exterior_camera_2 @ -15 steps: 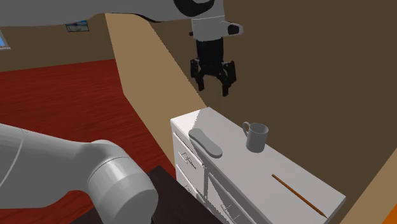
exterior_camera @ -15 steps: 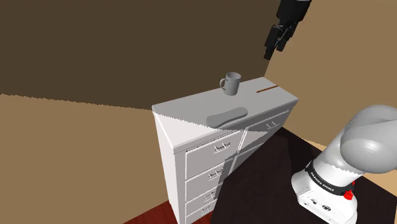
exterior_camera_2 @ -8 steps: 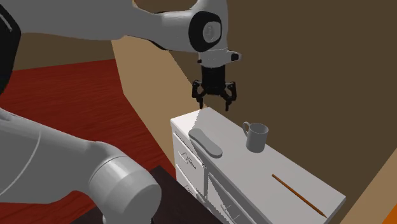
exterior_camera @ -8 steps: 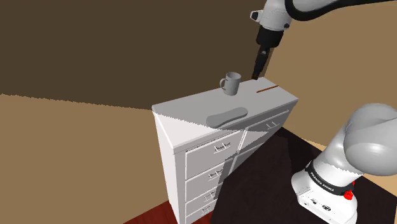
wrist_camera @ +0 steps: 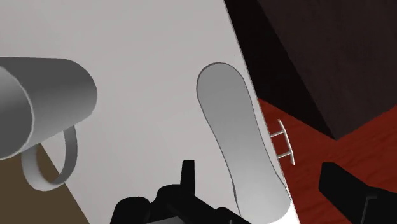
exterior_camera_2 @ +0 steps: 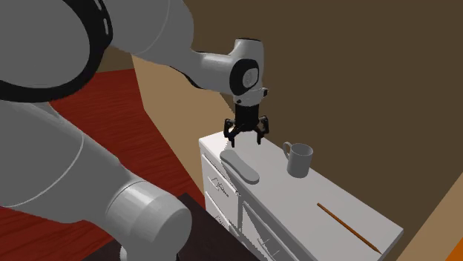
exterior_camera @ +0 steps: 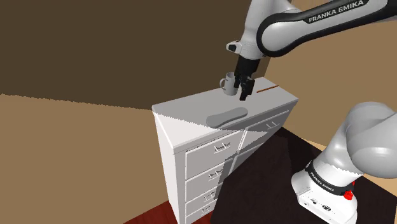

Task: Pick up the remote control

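Two words in white, "FRANKA EMIKA", run along the dark upper link of the arm (exterior_camera: pixel 299 25) in the shoulder view. The black band around the arm's base also carries small white lettering, too fine to read, with a red dot beside it.

The remote control (exterior_camera: pixel 226 116) (exterior_camera_2: pixel 241 166) (wrist_camera: pixel 238 137) is a plain grey oblong with no buttons drawn. It lies flat on top of a white dresser (exterior_camera: pixel 191 121) (exterior_camera_2: pixel 297 200) (wrist_camera: pixel 146 57), near the front edge above the drawers. A grey mug (exterior_camera: pixel 229 83) (exterior_camera_2: pixel 298 159) (wrist_camera: pixel 44 108) stands upright farther back. A thin brown pencil (exterior_camera: pixel 267 88) (exterior_camera_2: pixel 349 226) lies well apart from both, towards the shoulder view's right end of the dresser top.

The gripper (exterior_camera: pixel 243 95) (exterior_camera_2: pixel 245 138) (wrist_camera: pixel 256 167) hangs just above the dresser top with its jaws apart and clasping nothing. In the wrist view the remote control lies in the gap between the two black fingers (wrist_camera: pixel 337 184), and neither touches it.

Brown walls, one darker and one tan, stand behind the dresser, and the floor is red wood. The dark box (exterior_camera: pixel 267 172) (wrist_camera: pixel 318 63) that carries the arm sits just beside the dresser's front.

In the shoulder view the gripper covers part of the mug. In the wrist view the mug is cut off at the picture's edge, and so is the near end of the remote control. One drawer handle (wrist_camera: pixel 283 140) pokes out past the dresser's edge.
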You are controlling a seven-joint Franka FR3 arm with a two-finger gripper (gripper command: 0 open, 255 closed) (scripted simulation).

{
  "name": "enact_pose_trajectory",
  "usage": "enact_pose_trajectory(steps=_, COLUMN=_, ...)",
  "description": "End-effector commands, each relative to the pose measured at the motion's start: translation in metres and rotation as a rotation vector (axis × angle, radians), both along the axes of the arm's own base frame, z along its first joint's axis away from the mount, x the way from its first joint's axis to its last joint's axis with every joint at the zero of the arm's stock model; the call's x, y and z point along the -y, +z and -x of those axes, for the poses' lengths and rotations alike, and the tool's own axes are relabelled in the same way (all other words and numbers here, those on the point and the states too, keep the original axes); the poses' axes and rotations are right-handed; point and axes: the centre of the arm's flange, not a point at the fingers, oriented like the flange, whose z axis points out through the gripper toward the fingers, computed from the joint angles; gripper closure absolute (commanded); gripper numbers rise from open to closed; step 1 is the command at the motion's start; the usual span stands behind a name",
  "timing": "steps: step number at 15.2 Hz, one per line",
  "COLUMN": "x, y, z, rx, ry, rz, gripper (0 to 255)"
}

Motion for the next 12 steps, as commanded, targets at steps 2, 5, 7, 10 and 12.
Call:
enact_pose_trajectory(steps=2, x=-0.017, y=-0.035, z=-0.007, rx=-0.015, ry=0.182, rz=-0.005, gripper=0)
enact_pose_trajectory(steps=5, x=-0.033, y=-0.071, z=-0.01, rx=-0.031, ry=0.357, rz=-0.01, gripper=0)
enact_pose_trajectory(steps=7, x=-0.034, y=-0.08, z=-0.01, rx=-0.033, ry=0.374, rz=-0.011, gripper=0)
enact_pose_trajectory(steps=10, x=-0.034, y=-0.095, z=-0.01, rx=-0.033, ry=0.374, rz=-0.011, gripper=0)
enact_pose_trajectory(steps=12, x=-0.034, y=-0.106, z=-0.01, rx=-0.033, ry=0.374, rz=-0.011, gripper=0)
